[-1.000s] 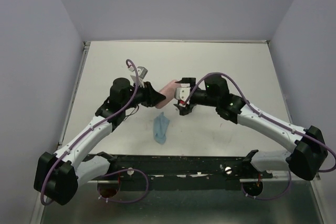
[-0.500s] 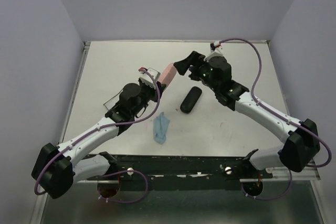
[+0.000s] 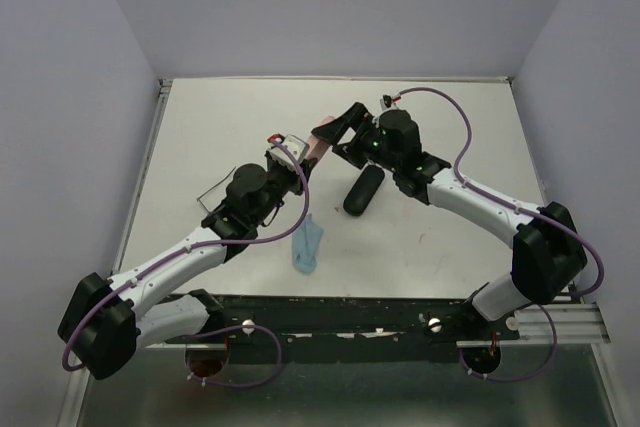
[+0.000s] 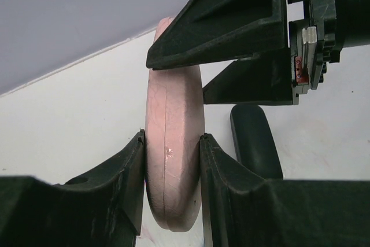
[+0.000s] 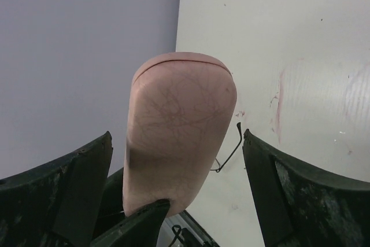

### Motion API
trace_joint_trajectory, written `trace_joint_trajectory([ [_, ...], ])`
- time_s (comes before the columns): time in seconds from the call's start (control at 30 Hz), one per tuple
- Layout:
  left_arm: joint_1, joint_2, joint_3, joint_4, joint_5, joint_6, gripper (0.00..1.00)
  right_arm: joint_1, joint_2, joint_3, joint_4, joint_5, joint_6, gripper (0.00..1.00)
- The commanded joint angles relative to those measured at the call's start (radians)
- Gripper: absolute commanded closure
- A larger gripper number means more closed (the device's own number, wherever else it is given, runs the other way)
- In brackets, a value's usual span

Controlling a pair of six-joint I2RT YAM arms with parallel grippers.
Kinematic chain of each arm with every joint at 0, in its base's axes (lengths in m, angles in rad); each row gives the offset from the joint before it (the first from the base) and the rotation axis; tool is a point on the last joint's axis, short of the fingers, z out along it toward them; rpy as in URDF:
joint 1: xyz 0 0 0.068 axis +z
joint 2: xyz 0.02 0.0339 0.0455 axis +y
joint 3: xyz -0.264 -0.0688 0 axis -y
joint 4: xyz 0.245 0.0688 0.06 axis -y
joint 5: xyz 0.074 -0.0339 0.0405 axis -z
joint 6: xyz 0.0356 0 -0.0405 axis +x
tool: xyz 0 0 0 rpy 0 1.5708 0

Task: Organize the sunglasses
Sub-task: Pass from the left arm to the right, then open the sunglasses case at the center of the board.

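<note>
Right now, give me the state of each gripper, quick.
Left gripper: closed on the pink case.
Right gripper: open wide, jaws either side of the same case, not gripping it.

Left arm (image 3: 170, 257) and right arm (image 3: 475, 199) both reach forward on my feed, angled inward, noses nearly meeting. Left tool (image 4: 172, 143) clamped on the pink case (image 4: 173, 108). Right tool (image 5: 176, 154) spread wide, straddling the case's other end.
</note>
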Motion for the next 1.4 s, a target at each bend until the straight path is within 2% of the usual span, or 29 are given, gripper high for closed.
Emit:
trace_joint_trajectory([
  [0.0, -0.013, -0.008, -0.003, 0.099, -0.031, 0.012, 1.0, -0.002, 0.009, -0.028, 0.054, -0.053, 0.082, 0.0],
  [0.2, -0.021, 0.004, 0.002, 0.109, -0.052, 0.01, 1.0, -0.002, 0.029, -0.025, 0.075, -0.082, 0.094, 0.1],
  [0.3, -0.024, 0.006, -0.001, 0.105, -0.044, 0.007, 1.0, -0.002, 0.042, -0.019, 0.098, -0.088, 0.096, 0.2],
  [0.37, -0.024, 0.009, -0.001, 0.102, -0.046, 0.006, 1.0, -0.005, 0.051, -0.013, 0.116, -0.114, 0.094, 0.35],
  [0.4, -0.024, 0.01, 0.002, 0.096, -0.049, 0.003, 1.0, -0.004, 0.054, -0.013, 0.126, -0.128, 0.094, 0.46],
  [0.43, -0.025, 0.01, 0.005, 0.083, -0.054, -0.005, 0.97, -0.005, 0.054, -0.016, 0.139, -0.143, 0.088, 0.52],
  [0.47, -0.025, 0.01, 0.011, 0.069, -0.054, -0.017, 0.77, -0.008, 0.052, -0.021, 0.152, -0.159, 0.08, 0.6],
  [0.5, -0.025, 0.006, 0.011, 0.05, -0.054, -0.045, 0.5, -0.013, 0.051, -0.028, 0.164, -0.174, 0.073, 0.66],
  [0.53, -0.025, 0.0, 0.014, 0.027, -0.058, -0.071, 0.17, -0.019, 0.046, -0.041, 0.188, -0.199, 0.048, 0.71],
  [0.57, -0.025, -0.014, 0.019, -0.017, -0.069, -0.109, 0.01, -0.025, 0.04, -0.057, 0.204, -0.228, 0.024, 0.76],
  [0.67, -0.013, -0.077, 0.087, -0.279, -0.135, -0.273, 0.01, -0.057, 0.023, -0.085, 0.248, -0.364, -0.137, 0.81],
  [0.7, 0.002, -0.104, 0.097, -0.33, -0.111, -0.333, 0.01, -0.062, 0.02, -0.09, 0.236, -0.409, -0.194, 0.82],
  [0.77, 0.094, -0.152, 0.08, -0.353, 0.071, -0.468, 0.01, -0.067, 0.02, -0.102, 0.206, -0.479, -0.297, 0.84],
  [0.87, 0.313, -0.148, 0.017, -0.199, 0.569, -0.693, 0.01, -0.07, 0.002, -0.14, 0.19, -0.536, -0.413, 0.89],
  [0.9, 0.347, -0.123, 0.002, -0.133, 0.697, -0.733, 0.01, -0.071, -0.012, -0.154, 0.201, -0.559, -0.467, 0.89],
  [0.97, 0.367, -0.056, 0.012, -0.035, 0.831, -0.777, 0.01, -0.07, -0.036, -0.171, 0.199, -0.588, -0.53, 0.89],
  [1.03, 0.367, 0.013, 0.023, 0.056, 0.932, -0.818, 0.01, -0.068, -0.056, -0.18, 0.204, -0.636, -0.581, 0.89],
  [1.17, 0.367, 0.093, -0.015, 0.347, 1.077, -0.907, 0.01, -0.07, -0.064, -0.16, 0.161, -0.684, -0.636, 0.89],
  [1.37, 0.367, 0.156, -0.012, 0.433, 1.121, -0.916, 0.01, -0.07, -0.09, -0.177, 0.199, -0.823, -0.68, 0.91],
])
